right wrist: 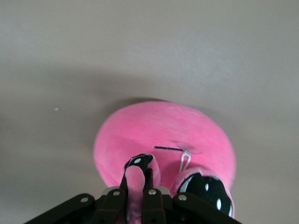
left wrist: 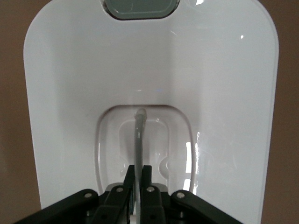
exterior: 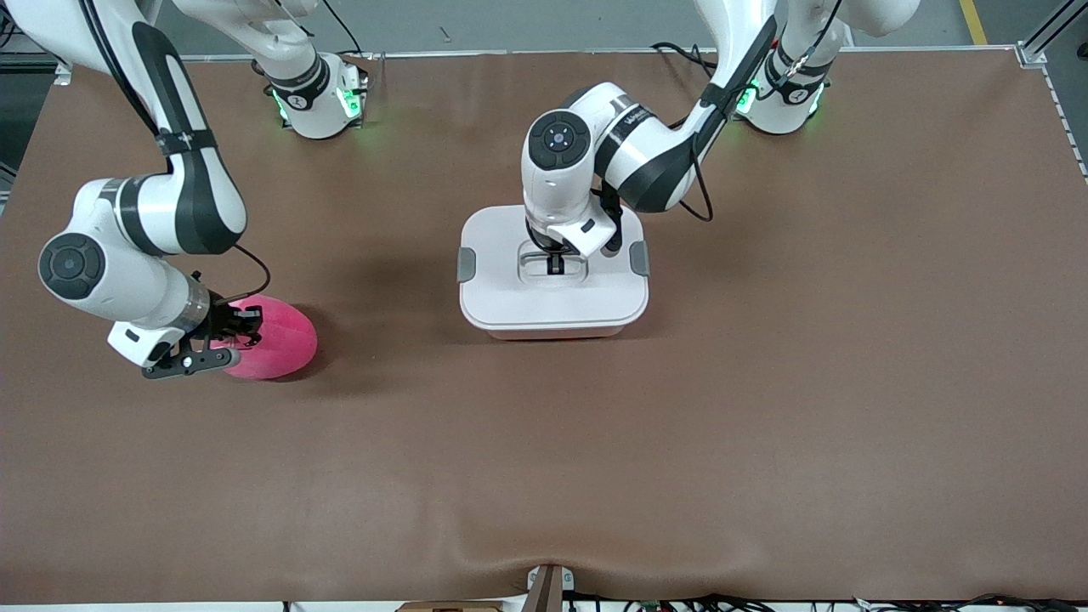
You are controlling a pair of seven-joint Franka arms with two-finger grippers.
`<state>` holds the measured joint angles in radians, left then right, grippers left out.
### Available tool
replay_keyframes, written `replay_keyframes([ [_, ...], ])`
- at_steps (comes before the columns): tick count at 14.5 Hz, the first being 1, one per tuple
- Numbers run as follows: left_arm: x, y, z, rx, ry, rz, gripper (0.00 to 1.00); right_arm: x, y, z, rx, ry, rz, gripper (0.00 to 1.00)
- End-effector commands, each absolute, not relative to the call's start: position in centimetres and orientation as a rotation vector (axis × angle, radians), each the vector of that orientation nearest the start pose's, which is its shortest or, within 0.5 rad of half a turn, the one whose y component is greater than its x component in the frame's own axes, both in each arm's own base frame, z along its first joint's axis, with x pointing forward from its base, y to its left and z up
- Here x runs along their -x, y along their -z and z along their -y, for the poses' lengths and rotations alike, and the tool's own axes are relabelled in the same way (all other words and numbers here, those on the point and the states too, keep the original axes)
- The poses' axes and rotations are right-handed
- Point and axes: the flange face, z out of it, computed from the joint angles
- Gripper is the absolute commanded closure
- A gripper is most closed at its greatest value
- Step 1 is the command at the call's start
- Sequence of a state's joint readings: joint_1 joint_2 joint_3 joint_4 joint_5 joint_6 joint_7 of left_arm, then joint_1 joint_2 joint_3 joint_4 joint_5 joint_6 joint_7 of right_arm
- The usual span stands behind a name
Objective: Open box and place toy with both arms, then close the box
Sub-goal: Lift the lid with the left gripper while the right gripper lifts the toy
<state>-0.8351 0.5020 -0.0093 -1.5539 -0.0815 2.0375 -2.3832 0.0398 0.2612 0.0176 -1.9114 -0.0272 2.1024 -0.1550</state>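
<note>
The box [exterior: 553,285] sits mid-surface [exterior: 765,382], its white lid [left wrist: 224,93] on. The left claw [exterior: 555,262] is down in the lid's recess, fingers [left wrist: 148,179] pinched onto the thin handle [left wrist: 138,135]. Toward the right arm's end, the right claw [exterior: 229,336] is closed on part of the pink plush toy [exterior: 276,338], which is being lifted off the surface.

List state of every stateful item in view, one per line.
box: closed, white lid on, upright on table.
handle: in its lid recess, pinched between the left end effector's fingers.
side latches: both down against the box.
toy: just above the table toward the right arm's end, gripped.
left end effector: shut on the handle.
right end effector: shut on the toy.
</note>
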Motion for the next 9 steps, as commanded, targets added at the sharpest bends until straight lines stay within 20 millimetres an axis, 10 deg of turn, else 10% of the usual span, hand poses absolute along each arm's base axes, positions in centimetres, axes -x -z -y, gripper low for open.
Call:
replay_keyframes([
  [1, -44.1, -37.3, 52.0, -2.236, 0.107, -2.219, 1.00, -59.9, -38.8, -4.6, 3.139, -0.055, 0.494, 1.00],
  [9, -43.5, -37.8, 51.8, -2.248, 0.085, -2.204, 1.00, -60.4, -46.2, -10.6, 3.015, 0.139, 1.047, 1.00],
])
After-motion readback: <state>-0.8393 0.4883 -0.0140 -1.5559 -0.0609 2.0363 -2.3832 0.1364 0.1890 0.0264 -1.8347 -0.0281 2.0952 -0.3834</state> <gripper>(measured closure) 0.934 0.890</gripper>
